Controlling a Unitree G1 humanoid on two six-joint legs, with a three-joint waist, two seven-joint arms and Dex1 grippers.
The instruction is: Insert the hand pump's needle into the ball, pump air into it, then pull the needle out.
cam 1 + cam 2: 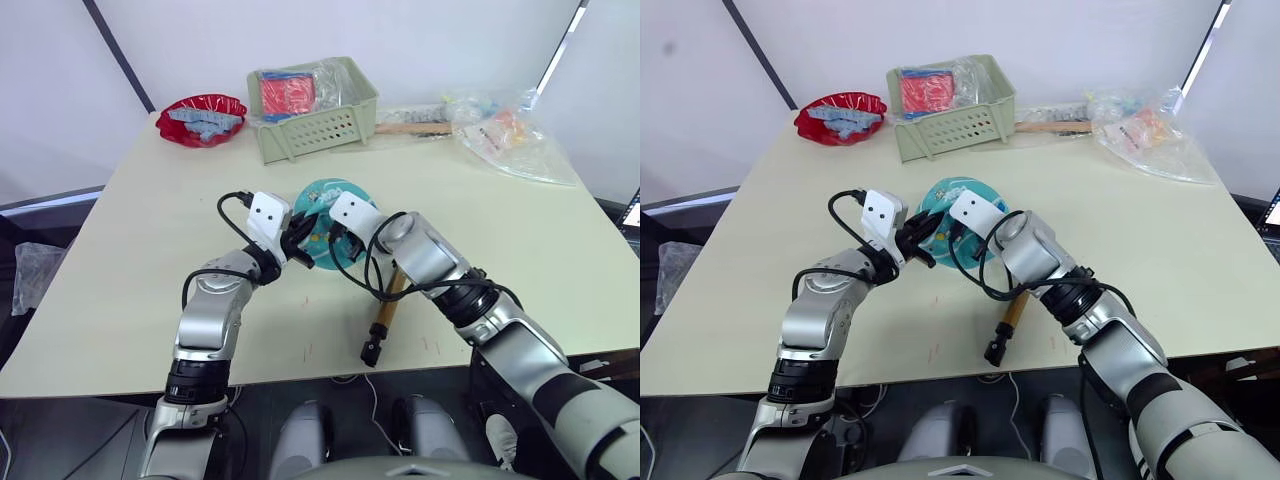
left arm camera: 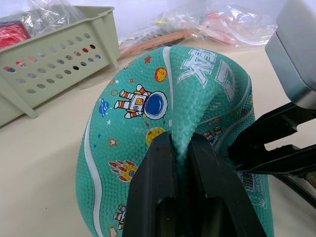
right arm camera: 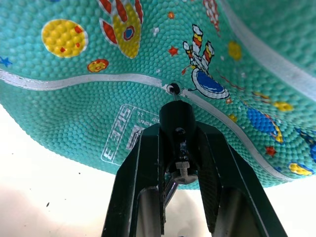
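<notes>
A pale green perforated plastic basket [image 1: 312,120] holding red packets stands at the cream tabletop's [image 1: 150,260] far edge, between a red bowl [image 1: 201,119] and clear plastic bags [image 1: 510,135].

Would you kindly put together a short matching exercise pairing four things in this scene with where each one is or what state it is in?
Things:
1. ball
2. hand pump
3. red bowl
4. green basket

Places or states:
A. lying on the table near its front edge
B. at the far left corner of the table
C. limp, a fold pinched by the left gripper
D. at the far edge, holding a red packet

Pairs: 1-C, 2-A, 3-B, 4-D
</notes>
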